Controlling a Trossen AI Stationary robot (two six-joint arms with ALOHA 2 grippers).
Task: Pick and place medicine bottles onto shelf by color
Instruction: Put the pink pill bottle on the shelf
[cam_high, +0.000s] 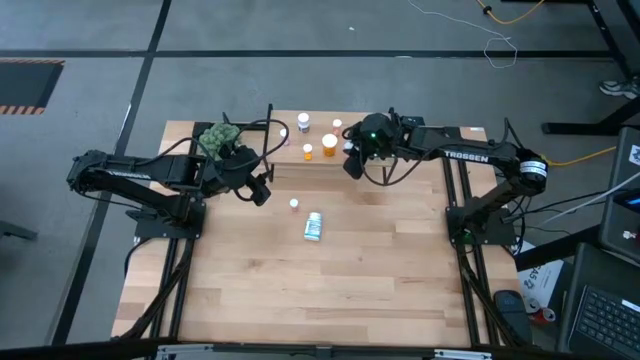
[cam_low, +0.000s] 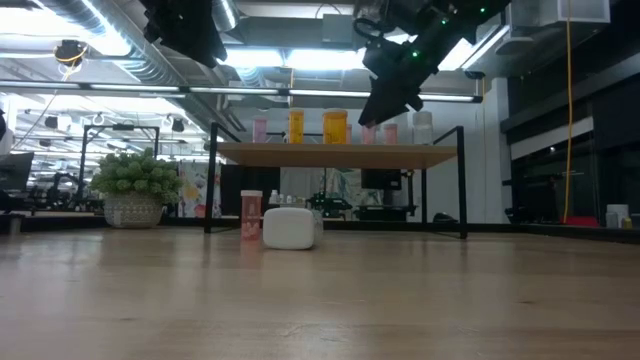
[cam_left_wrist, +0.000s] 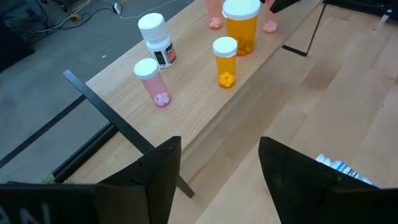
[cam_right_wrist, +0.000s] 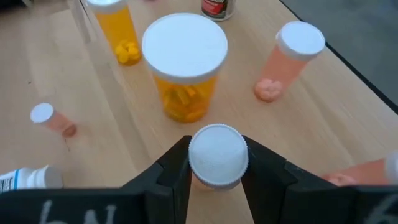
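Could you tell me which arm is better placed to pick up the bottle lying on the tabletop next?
Probably the left: its gripper is open and empty, nearer the lying bottle; the right gripper is shut on a white-capped bottle over the shelf.

The one word that reads clearly is "TROSSEN", in white capitals on the forearm of the right arm (cam_high: 468, 156) in the high view. In the left wrist view a white bottle with a dark label (cam_left_wrist: 157, 40) stands on the shelf (cam_left_wrist: 205, 106), but its print is too small to read. The bottle lying on the table (cam_high: 314, 226) carries a blue-and-white label, likewise illegible. Pale letter fragments show on each wrist's own housing, cut off at the picture edge.
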